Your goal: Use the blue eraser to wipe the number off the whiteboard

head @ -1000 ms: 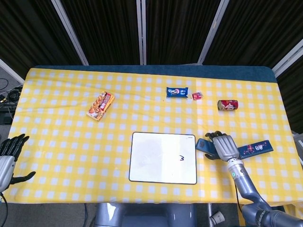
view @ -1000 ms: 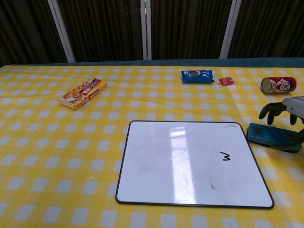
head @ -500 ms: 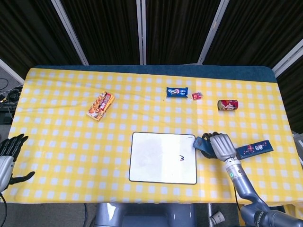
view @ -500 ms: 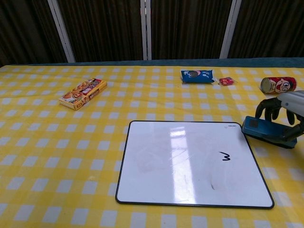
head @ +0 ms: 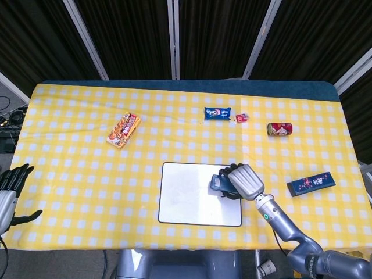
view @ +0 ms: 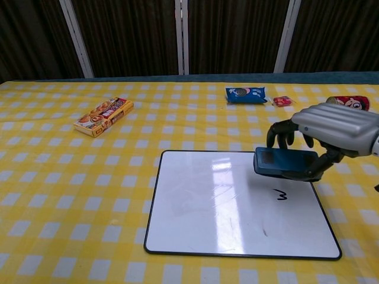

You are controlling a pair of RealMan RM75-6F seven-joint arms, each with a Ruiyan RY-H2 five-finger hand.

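yellow-checked worktop [head: 81,163]: right robot hand [view: 331,133] holds blue eraser [view: 284,163] above whiteboard [view: 207,207]; a loose grip could drop it before the number [view: 280,194].

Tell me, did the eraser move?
Yes. The eraser, held by the right robot hand, went left from the cloth beside the whiteboard to over it, near the number.
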